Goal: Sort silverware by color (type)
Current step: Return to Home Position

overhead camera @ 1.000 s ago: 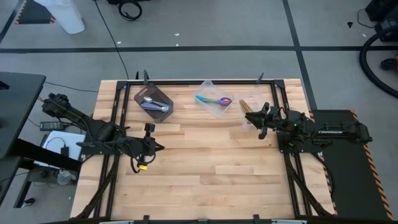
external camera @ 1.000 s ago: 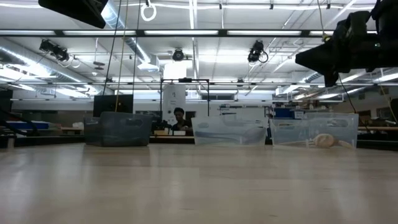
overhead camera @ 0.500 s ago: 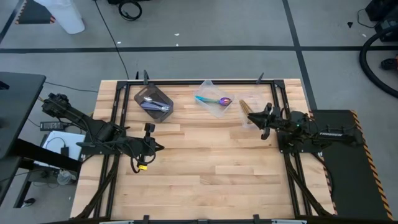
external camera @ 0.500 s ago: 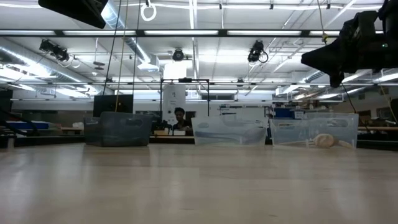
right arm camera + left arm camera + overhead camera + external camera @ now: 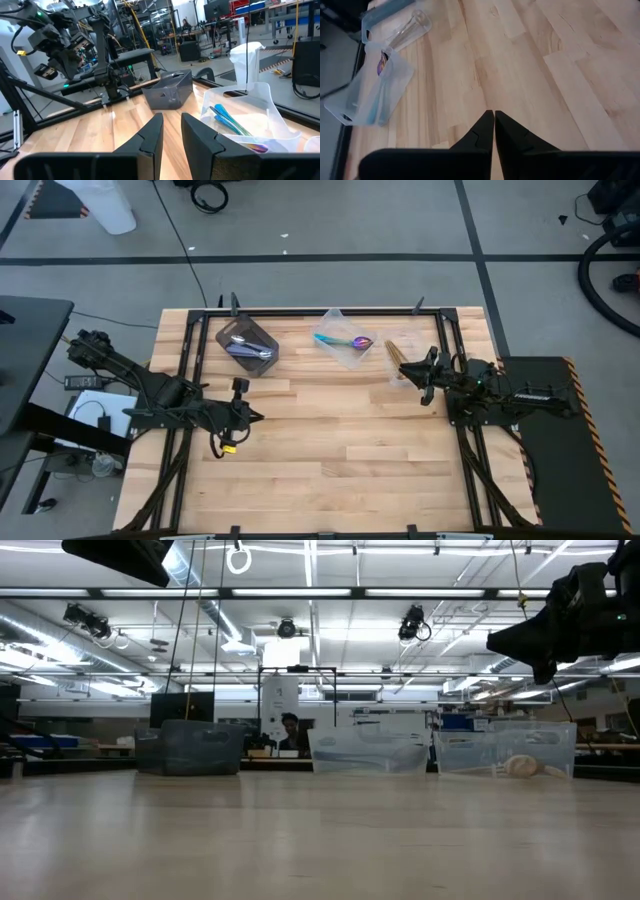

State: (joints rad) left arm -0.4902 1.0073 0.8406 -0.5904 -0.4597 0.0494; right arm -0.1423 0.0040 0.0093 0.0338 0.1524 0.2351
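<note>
the right gripper (image 5: 414,375) hangs raised above the table (image 5: 330,440) near its right side, pointing toward the middle. its two dark fingers (image 5: 150,135) are parted by only a narrow slot, with nothing between them and nothing touching them. seen from above, it sits just beside the right clear tub (image 5: 470,745), overlapping that tub's near edge, and the low view shows the arm well above the tub's rim. the left gripper (image 5: 255,417) waits over the left half of the table, apart from all the tubs, its fingers (image 5: 480,135) pressed flat together and empty. there are three tubs, standing in a row toward the far side of the table, and every spoon in view lies inside one of them. the right clear tub holds the gold spoons (image 5: 393,350), whose handles show as a tight bundle from above and whose pale bowls show through the wall at table height; their number cannot be told. the middle clear tub (image 5: 270,110) holds the iridescent spoons (image 5: 227,120). at least two teal handles lie side by side there, with a purple bowl at one end. the dark tub (image 5: 167,95), on the left of the row, holds the silver spoons (image 5: 245,345). a few shiny pieces cross each other inside it, too small to count. the three tubs stand apart from one another. beyond the table, between the dark tub and the middle one in the low view, a person (image 5: 290,730) is partly visible in the room.
</note>
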